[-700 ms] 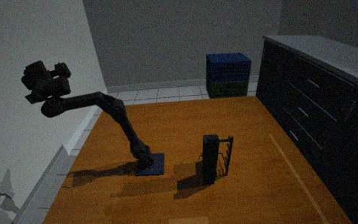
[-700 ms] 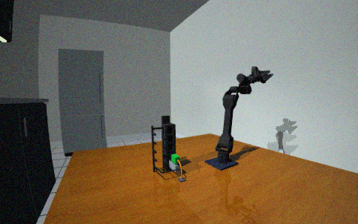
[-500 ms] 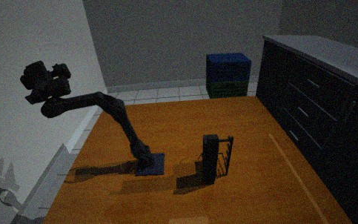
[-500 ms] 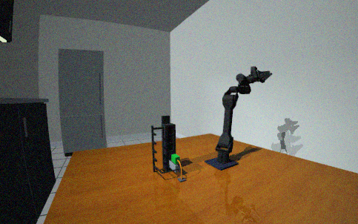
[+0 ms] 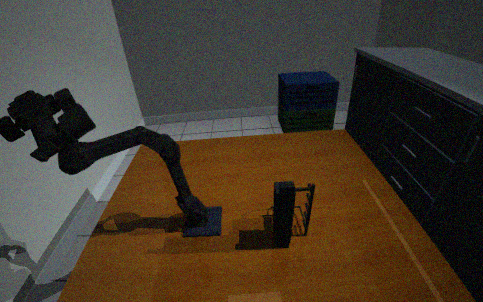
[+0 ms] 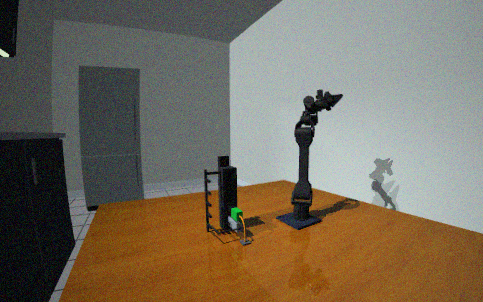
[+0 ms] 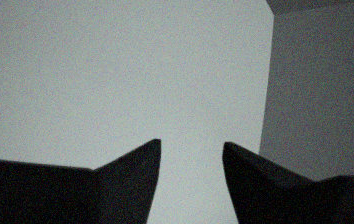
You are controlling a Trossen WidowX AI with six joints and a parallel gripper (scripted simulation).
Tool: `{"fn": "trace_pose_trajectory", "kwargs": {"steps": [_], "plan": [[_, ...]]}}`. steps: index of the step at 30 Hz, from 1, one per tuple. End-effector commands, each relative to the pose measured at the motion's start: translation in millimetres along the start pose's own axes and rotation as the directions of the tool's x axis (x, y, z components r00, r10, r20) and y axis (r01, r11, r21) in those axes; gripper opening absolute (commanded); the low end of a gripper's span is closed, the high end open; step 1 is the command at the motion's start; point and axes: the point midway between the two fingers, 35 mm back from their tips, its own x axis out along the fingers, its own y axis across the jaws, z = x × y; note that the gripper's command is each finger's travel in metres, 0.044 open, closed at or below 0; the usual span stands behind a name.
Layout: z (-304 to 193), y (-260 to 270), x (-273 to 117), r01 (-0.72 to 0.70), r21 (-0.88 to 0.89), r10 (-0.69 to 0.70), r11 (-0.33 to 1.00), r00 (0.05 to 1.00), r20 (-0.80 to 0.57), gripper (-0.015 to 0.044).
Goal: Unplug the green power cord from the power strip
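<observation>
Plug (image 6: 236, 212): green, rigid block seated low in strip (grip its sides).
Tool (image 7: 191, 150): partly closed, empty, raised well away.

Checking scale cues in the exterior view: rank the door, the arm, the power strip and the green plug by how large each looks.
1. Door
2. Arm
3. Power strip
4. Green plug

The door is farthest, so its real lead is greater.

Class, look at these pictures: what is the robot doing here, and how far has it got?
Nothing is being handled yet. The arm is raised high toward the wall, and its hand holds nothing, fingers partly closed with a gap between them. The green plug sits low on the upright power strip on the wooden table, well away from the hand, apparently plugged in.
</observation>
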Motion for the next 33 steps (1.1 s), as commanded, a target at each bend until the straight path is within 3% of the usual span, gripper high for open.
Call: {"fn": "trace_pose_trajectory", "kwargs": {"steps": [1,7,14,23,33], "plan": [[17,21,-27,-0.123,0.005,0.123,0.992,0.991,0.051,0.016],[45,51,-80,-0.336,0.006,0.332,0.942,0.934,0.132,0.016],[75,74,-151,-0.565,-0.006,0.552,0.825,0.802,0.228,0.016],[106,78,-248,-0.796,-0.048,0.759,0.604,0.556,0.338,0.016],[128,54,-352,-0.943,-0.123,0.874,0.31,0.231,0.427,0.016]]}}
